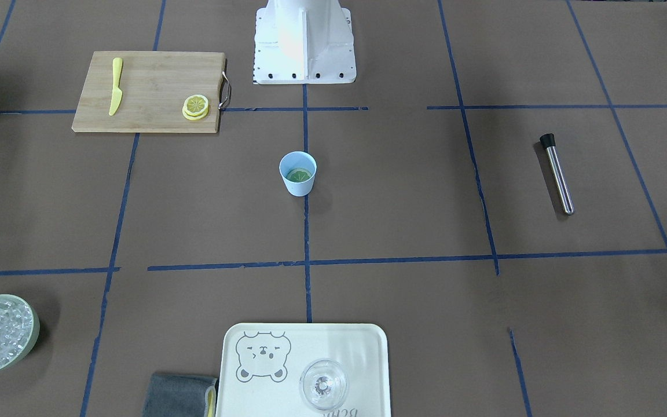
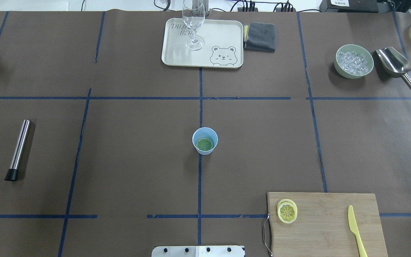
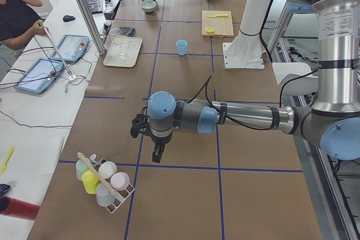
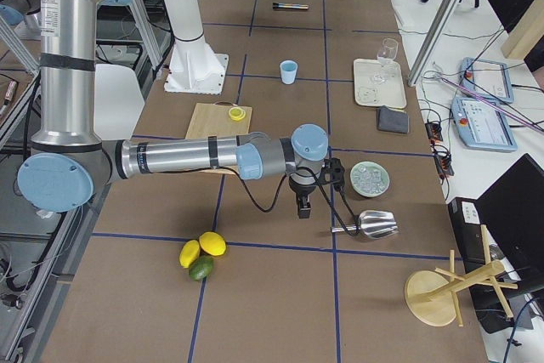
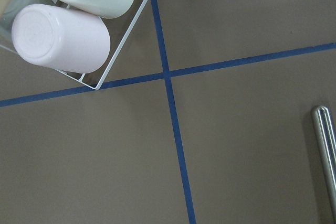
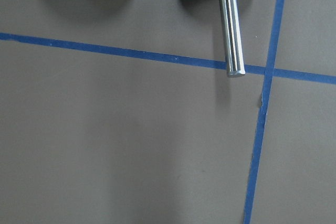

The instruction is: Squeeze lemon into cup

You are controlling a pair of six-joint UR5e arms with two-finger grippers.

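- The left fingers (image 3: 157, 153) and right fingers (image 4: 303, 208) show only small and from the side, pointing down above the worktop (image 2: 137, 160). I cannot tell whether either pair is open or closed.
- The cup (image 2: 204, 141), light blue, stands upright well apart from both pairs, between them.
- Inside it lies some lime (image 2: 204, 144), a round segmented slice shaded greenish, its edge partly hidden by the cup's wall.
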